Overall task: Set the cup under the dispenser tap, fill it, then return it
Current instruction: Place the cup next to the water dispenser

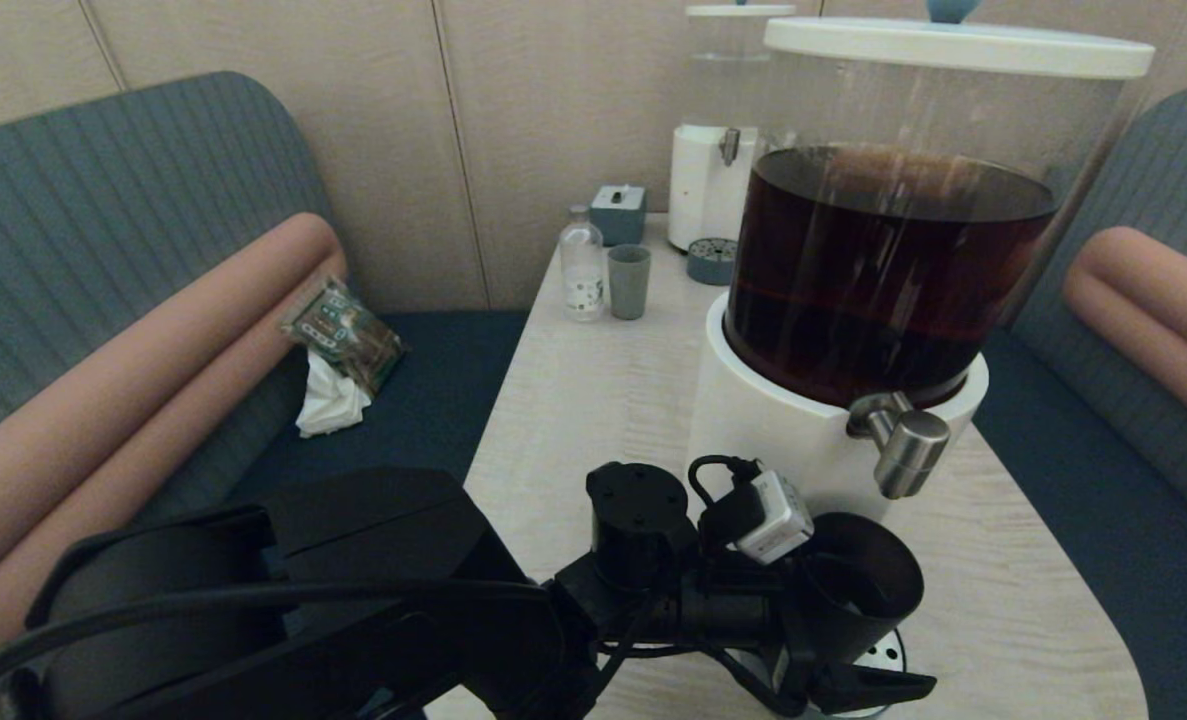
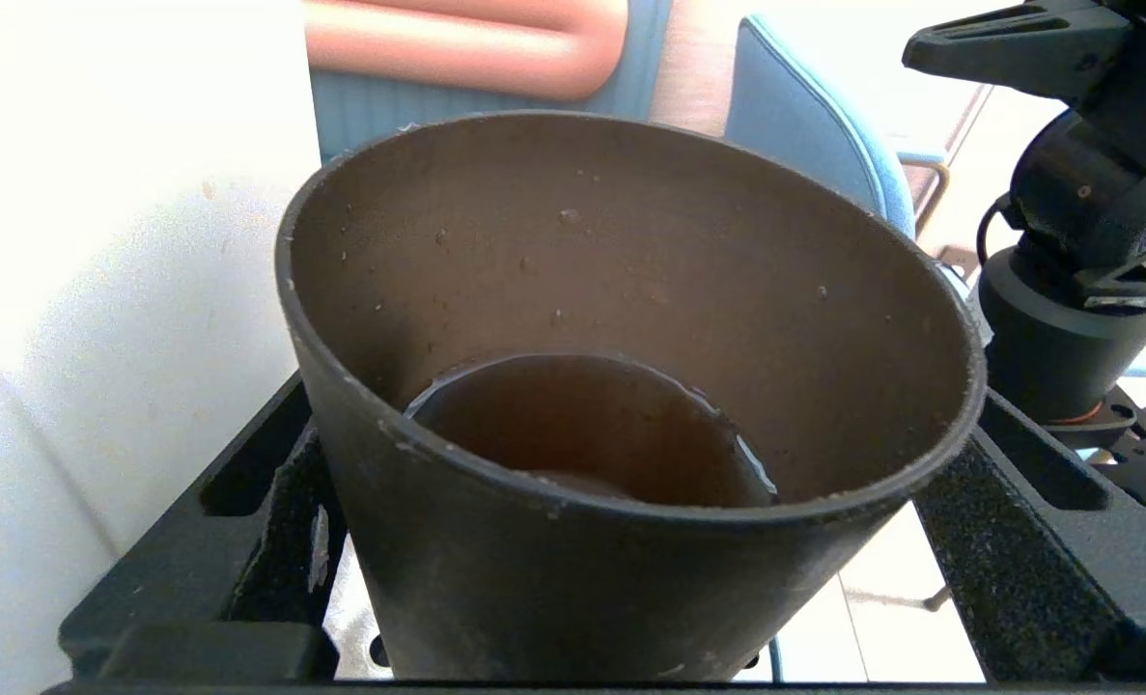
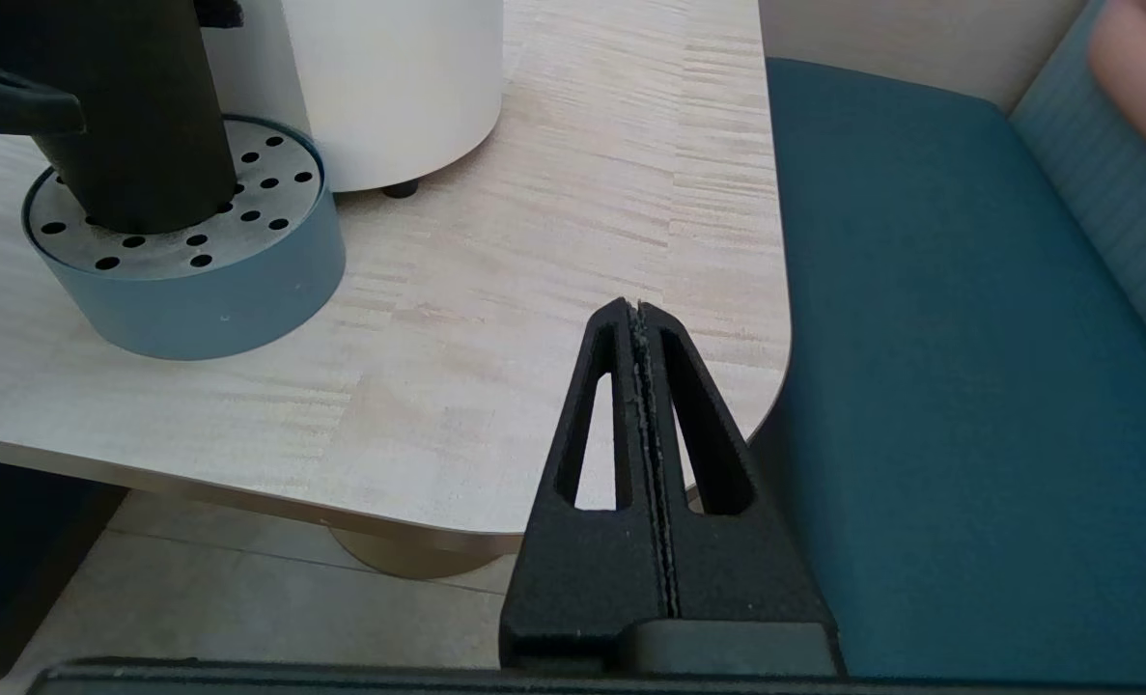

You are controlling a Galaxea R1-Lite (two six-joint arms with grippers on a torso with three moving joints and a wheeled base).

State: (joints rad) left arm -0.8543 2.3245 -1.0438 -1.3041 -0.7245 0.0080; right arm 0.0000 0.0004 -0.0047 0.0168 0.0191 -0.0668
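The black cup (image 1: pixel 858 585) stands on the perforated drip tray (image 1: pixel 891 655), just below and in front of the steel dispenser tap (image 1: pixel 908 450). My left gripper (image 1: pixel 853 630) is open around the cup, one finger on each side. In the left wrist view the cup (image 2: pixel 573 579) holds a shallow pool of brown liquid (image 2: pixel 592 425), and no stream falls from above. In the right wrist view the cup (image 3: pixel 138 145) rests on the tray (image 3: pixel 206 299) beside the dispenser's white base (image 3: pixel 389 87). My right gripper (image 3: pixel 638 311) is shut on nothing, low by the table's near right corner.
At the table's far end stand a grey-green cup (image 1: pixel 629 282), a small bottle (image 1: pixel 582 265), a box (image 1: pixel 619 213) and a smaller clear dispenser (image 1: pixel 718 150). Blue benches flank the table (image 1: pixel 593 400); a packet (image 1: pixel 343 335) lies on the left one.
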